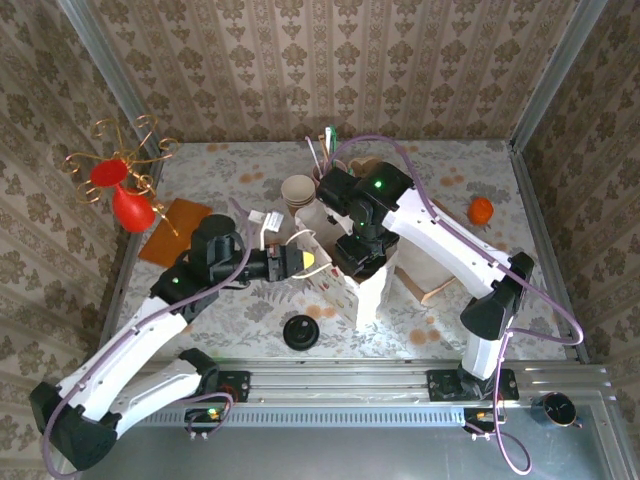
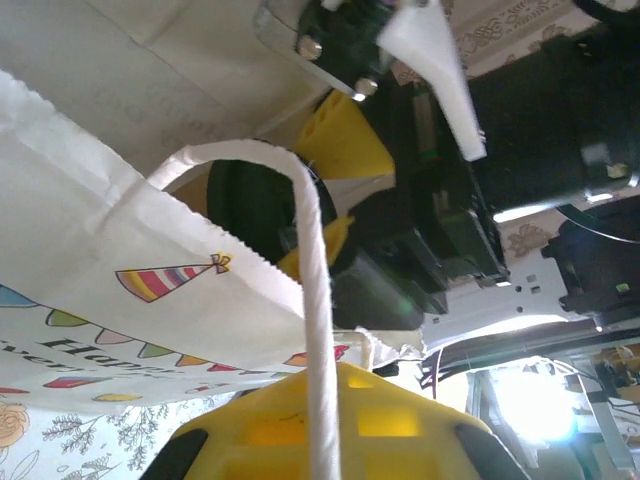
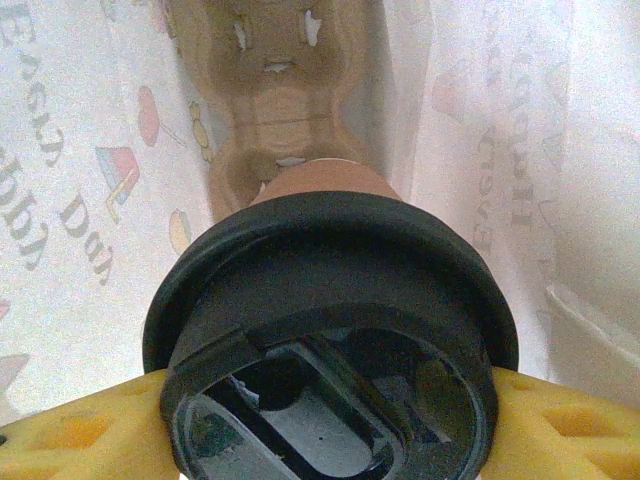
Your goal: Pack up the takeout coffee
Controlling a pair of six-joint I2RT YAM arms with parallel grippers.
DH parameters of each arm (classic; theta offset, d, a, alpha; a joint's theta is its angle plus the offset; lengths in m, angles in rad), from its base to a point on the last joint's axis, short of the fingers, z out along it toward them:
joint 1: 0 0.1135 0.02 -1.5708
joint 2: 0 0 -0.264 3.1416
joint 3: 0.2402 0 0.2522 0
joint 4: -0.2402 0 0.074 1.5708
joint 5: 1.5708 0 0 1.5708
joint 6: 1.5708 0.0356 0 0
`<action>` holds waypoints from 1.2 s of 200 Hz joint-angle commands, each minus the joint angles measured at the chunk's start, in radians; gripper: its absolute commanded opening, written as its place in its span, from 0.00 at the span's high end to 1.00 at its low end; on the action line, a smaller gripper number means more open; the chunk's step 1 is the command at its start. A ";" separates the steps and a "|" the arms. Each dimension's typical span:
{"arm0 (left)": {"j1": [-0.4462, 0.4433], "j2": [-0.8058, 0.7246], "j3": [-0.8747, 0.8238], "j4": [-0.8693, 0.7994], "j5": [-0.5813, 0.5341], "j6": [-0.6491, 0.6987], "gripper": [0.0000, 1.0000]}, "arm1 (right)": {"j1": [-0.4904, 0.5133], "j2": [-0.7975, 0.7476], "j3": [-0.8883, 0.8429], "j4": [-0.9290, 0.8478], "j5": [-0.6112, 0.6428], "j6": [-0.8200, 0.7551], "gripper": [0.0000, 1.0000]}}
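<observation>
The right gripper [image 3: 320, 430] was clamped across the takeout coffee [image 3: 325, 260] at its stiff black lid; the light paper wall beneath was judged crushable.

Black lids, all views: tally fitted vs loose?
Fitted lid on the takeout coffee, inside the white bag: 1
Loose lid on the table: 1
Total: 2

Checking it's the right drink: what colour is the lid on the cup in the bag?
Black lid, clearest in the right wrist view.
</observation>
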 commanded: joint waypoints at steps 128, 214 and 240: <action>-0.005 -0.084 -0.046 -0.063 -0.027 -0.002 1.00 | 0.006 0.062 -0.079 0.082 -0.050 -0.028 0.33; -0.005 -0.095 -0.050 -0.067 -0.036 -0.009 1.00 | -0.002 0.016 -0.199 0.186 -0.049 0.001 0.33; -0.005 -0.092 -0.049 -0.068 -0.039 -0.011 1.00 | -0.008 -0.007 -0.243 0.220 -0.048 0.000 0.33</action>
